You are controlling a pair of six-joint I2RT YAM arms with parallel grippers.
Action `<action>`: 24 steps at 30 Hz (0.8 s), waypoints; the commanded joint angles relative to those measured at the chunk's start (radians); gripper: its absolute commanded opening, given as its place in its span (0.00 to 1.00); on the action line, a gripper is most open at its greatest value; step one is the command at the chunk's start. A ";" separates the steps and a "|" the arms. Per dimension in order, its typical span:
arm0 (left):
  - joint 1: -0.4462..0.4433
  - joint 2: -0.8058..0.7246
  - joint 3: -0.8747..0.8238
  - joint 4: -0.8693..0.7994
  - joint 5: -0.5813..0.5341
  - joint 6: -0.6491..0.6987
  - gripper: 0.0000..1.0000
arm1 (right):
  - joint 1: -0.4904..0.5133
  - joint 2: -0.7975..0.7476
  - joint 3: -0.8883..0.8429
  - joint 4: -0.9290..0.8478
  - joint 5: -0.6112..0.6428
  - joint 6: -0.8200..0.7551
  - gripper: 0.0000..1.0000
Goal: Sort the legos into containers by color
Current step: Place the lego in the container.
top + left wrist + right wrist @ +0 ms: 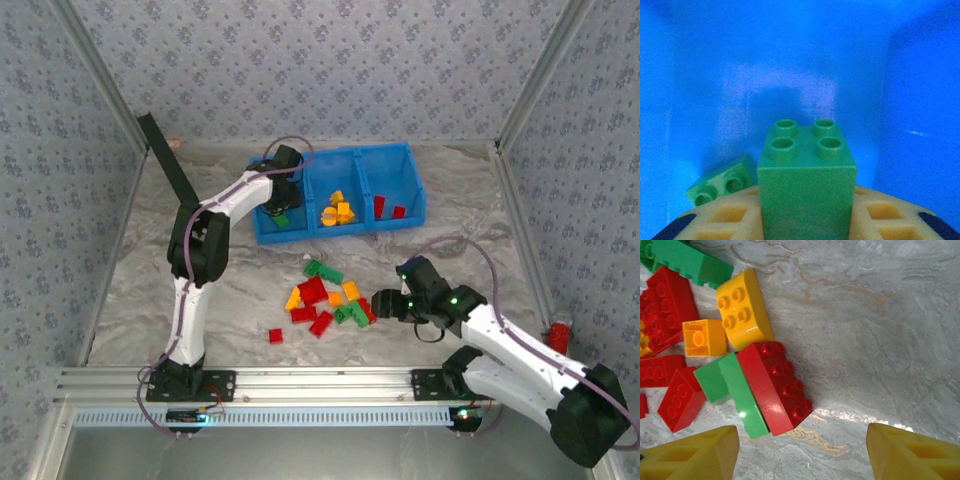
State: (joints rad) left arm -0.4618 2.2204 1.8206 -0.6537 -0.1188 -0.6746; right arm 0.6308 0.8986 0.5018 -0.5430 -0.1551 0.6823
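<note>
A red can is seen at the right edge of the table, well apart from the rest. A black strip is leaned at the far left. Part of the blue tray is hidden by the left arm.

Three cups are set side by side in the tray. In the left cup one green brick is lying tipped. Another green brick is held over the same cup, clamped between the fingers of the left gripper. A small heap of yellow bricks is in the middle cup, too bunched to be counted. Two red bricks are in the right cup.

A pile of bricks is lying on the table in front of the tray. Five red, three yellow-orange and at least three green can be counted. The right gripper is held just beside the pile, its fingers wide apart.
</note>
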 commanded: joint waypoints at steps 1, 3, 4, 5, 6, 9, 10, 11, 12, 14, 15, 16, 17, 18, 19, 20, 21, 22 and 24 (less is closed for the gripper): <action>0.006 -0.001 0.028 -0.015 0.019 0.008 0.45 | -0.006 0.050 0.018 0.056 -0.008 -0.045 0.69; 0.006 -0.006 0.025 -0.014 0.023 0.011 0.52 | -0.003 0.086 0.023 0.074 -0.006 -0.046 0.69; 0.006 -0.008 0.023 -0.012 0.026 0.012 0.54 | -0.002 0.100 0.024 0.079 -0.008 -0.047 0.69; 0.006 -0.014 0.020 -0.009 0.030 0.015 0.57 | -0.001 0.116 0.029 0.089 -0.009 -0.079 0.69; 0.006 -0.019 0.019 -0.006 0.032 0.019 0.58 | 0.001 0.131 0.033 0.096 -0.009 -0.087 0.69; 0.007 -0.034 0.014 -0.003 0.036 0.024 0.60 | 0.007 0.172 0.044 0.110 -0.009 -0.101 0.69; 0.008 -0.039 0.013 -0.002 0.037 0.026 0.60 | 0.008 0.181 0.047 0.114 -0.010 -0.104 0.69; 0.008 -0.046 0.011 0.001 0.039 0.029 0.61 | 0.012 0.192 0.049 0.120 -0.012 -0.105 0.69; 0.008 -0.051 0.008 0.003 0.042 0.030 0.61 | 0.015 0.200 0.049 0.127 -0.013 -0.106 0.69; 0.008 -0.063 0.007 0.004 0.050 0.034 0.61 | 0.019 0.214 0.049 0.138 -0.015 -0.105 0.69; 0.008 -0.069 0.005 0.005 0.054 0.035 0.61 | 0.022 0.222 0.049 0.144 -0.015 -0.105 0.69; 0.008 -0.072 0.004 0.007 0.057 0.037 0.61 | 0.025 0.229 0.049 0.148 -0.017 -0.107 0.69; 0.010 -0.078 0.003 0.008 0.059 0.037 0.61 | 0.028 0.237 0.050 0.152 -0.017 -0.107 0.69; 0.009 -0.084 0.002 0.008 0.064 0.038 0.61 | 0.035 0.247 0.050 0.156 -0.015 -0.107 0.68; 0.009 -0.089 0.000 0.008 0.068 0.040 0.61 | 0.038 0.257 0.052 0.158 -0.014 -0.107 0.68; 0.009 -0.097 -0.001 0.011 0.073 0.041 0.61 | 0.045 0.267 0.052 0.159 -0.008 -0.106 0.68; 0.009 -0.102 -0.001 0.012 0.082 0.043 0.62 | 0.050 0.277 0.052 0.158 -0.001 -0.105 0.68; 0.009 -0.108 0.000 0.012 0.091 0.045 0.62 | 0.055 0.287 0.055 0.157 0.005 -0.107 0.68; 0.009 -0.129 0.001 0.013 0.114 0.050 0.62 | 0.066 0.311 0.058 0.148 0.026 -0.107 0.67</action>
State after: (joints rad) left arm -0.4496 2.1723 1.8206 -0.6537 -0.0654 -0.6456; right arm 0.6823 1.1843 0.5327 -0.3878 -0.1604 0.5900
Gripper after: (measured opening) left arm 0.616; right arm 0.672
